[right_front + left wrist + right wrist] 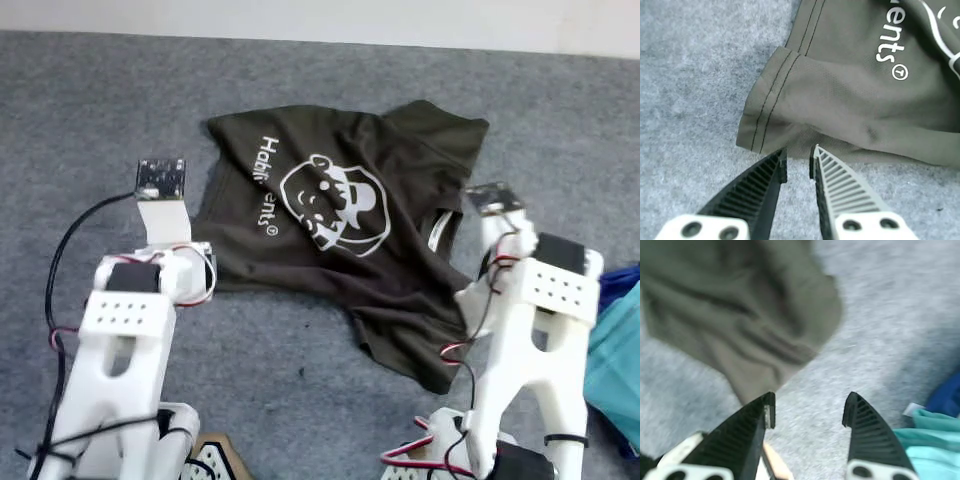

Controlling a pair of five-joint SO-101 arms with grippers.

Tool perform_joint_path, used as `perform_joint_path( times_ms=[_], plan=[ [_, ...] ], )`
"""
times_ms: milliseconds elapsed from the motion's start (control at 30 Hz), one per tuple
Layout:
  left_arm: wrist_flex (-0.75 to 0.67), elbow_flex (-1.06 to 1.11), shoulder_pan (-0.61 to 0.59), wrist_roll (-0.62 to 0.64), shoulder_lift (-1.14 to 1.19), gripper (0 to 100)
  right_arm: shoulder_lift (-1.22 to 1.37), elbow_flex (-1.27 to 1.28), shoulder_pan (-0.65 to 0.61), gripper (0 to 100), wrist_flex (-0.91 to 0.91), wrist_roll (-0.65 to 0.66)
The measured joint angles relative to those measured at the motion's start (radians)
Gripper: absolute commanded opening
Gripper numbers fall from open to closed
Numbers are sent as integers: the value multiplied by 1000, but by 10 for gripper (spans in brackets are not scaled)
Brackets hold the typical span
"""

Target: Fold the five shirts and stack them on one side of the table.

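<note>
The left pincer (799,159), its jaws a narrow gap apart, hovered at the stitched bottom hem of an olive shirt (855,100) on the grey tabletop (695,75).

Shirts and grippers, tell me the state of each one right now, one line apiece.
olive shirt: unfolded, lying rumpled, print up.
teal cloth: bunched up, not folded.
left gripper: slightly open, empty, at the olive shirt's bottom hem.
right gripper: wide open, empty, beside the olive shirt's edge.
</note>
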Motion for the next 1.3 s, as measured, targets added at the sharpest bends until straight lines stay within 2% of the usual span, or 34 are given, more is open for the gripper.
perform_joint_path(
  times_ms=[133,300,433,833,1100,1300],
  plan=[
    [3,20,-18,2,-48,102,-112,91,-41,224,2,-5],
    [-2,20,-20,-3,-52,102,-417,327,-110,224,-35,-12],
    [-5,-48,-20,-3,17,102,-542,439,-118,224,-74,-12],
    [-23,-339,-18,-3,569,100,-313,453,-120,224,-249,-12],
    [-89,-446,-94,-3,761,98,-264,454,-127,224,-299,-12],
    [-92,-459,-92,-3,822,98,-238,456,-127,224,-299,-12]
  ],
)
